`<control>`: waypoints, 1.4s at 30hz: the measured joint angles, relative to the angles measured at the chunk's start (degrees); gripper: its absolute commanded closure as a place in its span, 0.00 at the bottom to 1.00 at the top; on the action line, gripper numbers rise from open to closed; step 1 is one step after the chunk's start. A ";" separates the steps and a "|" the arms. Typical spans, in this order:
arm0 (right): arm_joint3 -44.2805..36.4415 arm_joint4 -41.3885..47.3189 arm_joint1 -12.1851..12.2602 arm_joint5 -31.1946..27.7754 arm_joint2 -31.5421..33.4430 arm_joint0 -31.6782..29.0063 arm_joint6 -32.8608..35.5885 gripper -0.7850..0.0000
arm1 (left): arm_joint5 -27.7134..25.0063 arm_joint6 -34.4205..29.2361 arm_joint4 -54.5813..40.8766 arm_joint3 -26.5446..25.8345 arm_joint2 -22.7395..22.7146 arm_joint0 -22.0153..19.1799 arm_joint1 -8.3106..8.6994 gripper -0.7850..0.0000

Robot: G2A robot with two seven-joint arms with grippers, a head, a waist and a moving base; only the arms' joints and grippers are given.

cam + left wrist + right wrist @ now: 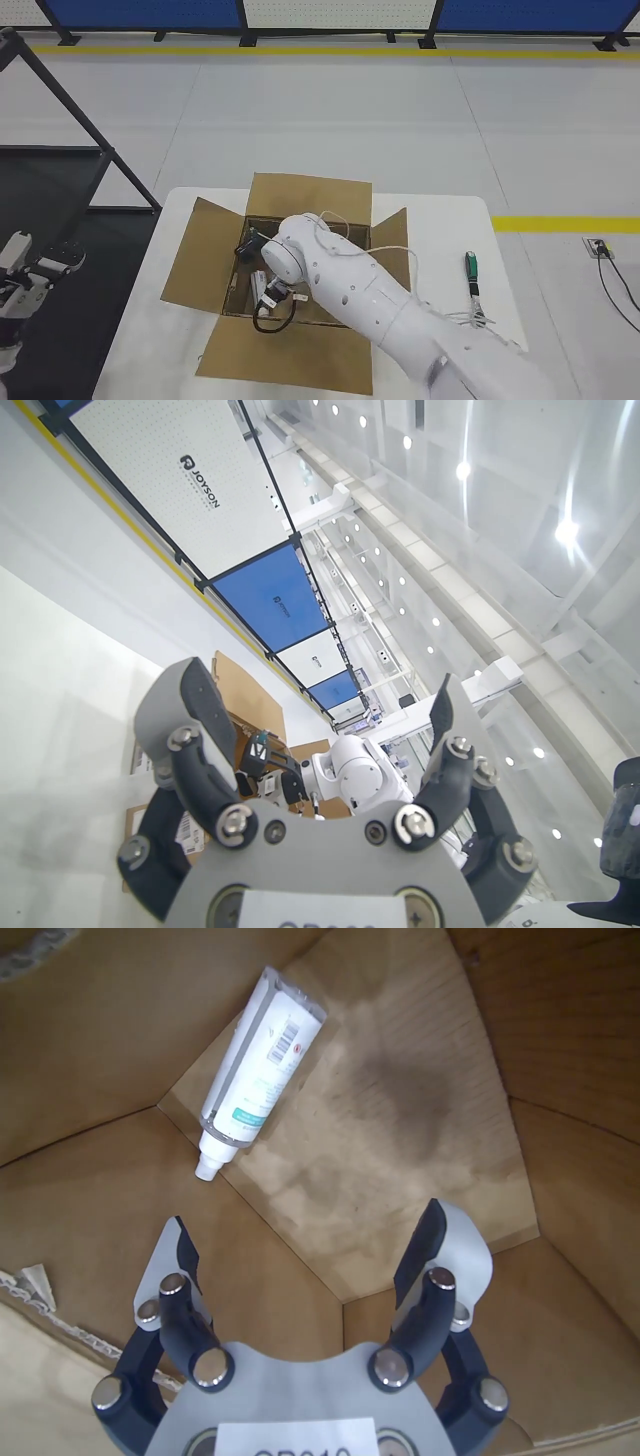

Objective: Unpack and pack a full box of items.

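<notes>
Right gripper [307,1223]: fingers spread, holding nothing | inside box [575,1053] | tube [260,1063]: flat on box floor along a wall, ahead of gripper, apart from it

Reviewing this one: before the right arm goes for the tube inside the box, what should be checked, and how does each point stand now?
1. Right gripper open and empty: ok, fingers spread with nothing between them.
2. Tube unobstructed: ok, it lies flat on the box floor with nothing on it.
3. Gripper lined up over the tube: not ok, the tube lies beyond the fingertips, off to one side.
4. Room for a finger between tube and box wall: cannot tell.
5. Box flaps folded outward: ok.
6. Left gripper away from the box: ok, open and off to the side.
</notes>
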 measured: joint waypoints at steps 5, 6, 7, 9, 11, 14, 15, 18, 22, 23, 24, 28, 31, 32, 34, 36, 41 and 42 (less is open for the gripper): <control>5.30 0.89 -3.09 -2.16 -0.54 0.64 0.06 0.00 | -0.12 -1.85 0.71 1.60 -0.01 -1.41 0.42 0.00; 6.04 1.08 -3.54 -2.58 -0.55 0.72 0.07 0.00 | -0.15 -2.29 1.27 1.76 0.02 -1.55 0.50 0.00; 6.74 1.31 -3.98 -3.10 -0.53 0.80 0.07 0.00 | -0.18 -2.78 1.93 1.89 0.11 -1.69 0.60 0.00; 8.24 1.65 -4.89 -4.40 -0.51 0.99 0.08 0.00 | -0.54 -3.67 3.65 2.11 0.37 -2.02 0.81 0.00; 9.36 1.90 -5.70 -5.64 -0.47 1.09 -0.10 0.00 | -0.93 -4.06 4.61 2.34 0.85 -2.25 0.93 0.00; 10.61 2.11 -6.64 -7.46 -0.42 1.12 -0.14 0.00 | -1.06 -4.36 4.40 2.76 1.42 -2.57 1.04 0.00; 10.96 2.20 -6.87 -8.08 -0.37 1.11 -0.10 0.00 | -1.11 -4.42 4.36 2.88 1.55 -2.64 1.07 0.00; 12.10 2.68 -7.43 -10.11 -0.04 1.06 -0.11 0.00 | -1.18 -4.68 4.23 3.17 1.93 -2.83 1.17 0.00; 13.31 2.76 -7.89 -11.19 0.35 1.31 0.09 0.00 | -1.29 -4.90 3.93 3.48 2.51 -3.14 1.29 0.00; 13.44 2.83 -8.02 -11.57 0.47 1.34 0.37 0.00 | -1.30 -4.95 3.83 3.57 2.73 -3.27 1.33 0.00; 13.50 2.91 -8.10 -12.04 0.56 1.36 0.78 0.00 | -1.30 -4.99 3.72 3.64 2.89 -3.38 1.35 0.00; 13.82 3.36 -8.22 -14.50 1.09 1.71 2.33 0.00 | -1.31 -4.97 3.49 4.07 3.43 -3.81 1.47 0.00; 13.97 3.76 -8.11 -16.82 1.61 1.93 2.96 0.00 | -1.25 -4.92 3.29 4.61 3.75 -4.18 1.57 0.00; 13.98 3.90 -8.03 -17.58 1.84 2.01 2.89 0.00 | -1.21 -4.88 3.26 4.77 3.88 -4.35 1.61 0.00; 14.04 4.11 -7.88 -18.29 2.26 2.18 2.26 0.00 | -1.18 -4.79 3.23 4.92 4.13 -4.62 1.66 0.00; 14.21 3.99 -7.75 -17.68 2.64 2.45 1.33 0.00 | -1.08 -4.66 3.30 5.08 4.46 -4.93 1.73 0.00; 14.20 3.77 -7.73 -17.25 2.66 2.51 1.24 0.00 | -0.69 -4.89 4.30 5.49 5.31 -5.75 1.97 0.00; 14.20 3.78 -7.73 -17.26 2.66 2.50 1.24 0.00 | -0.58 -5.10 4.74 5.50 5.46 -5.86 2.03 0.00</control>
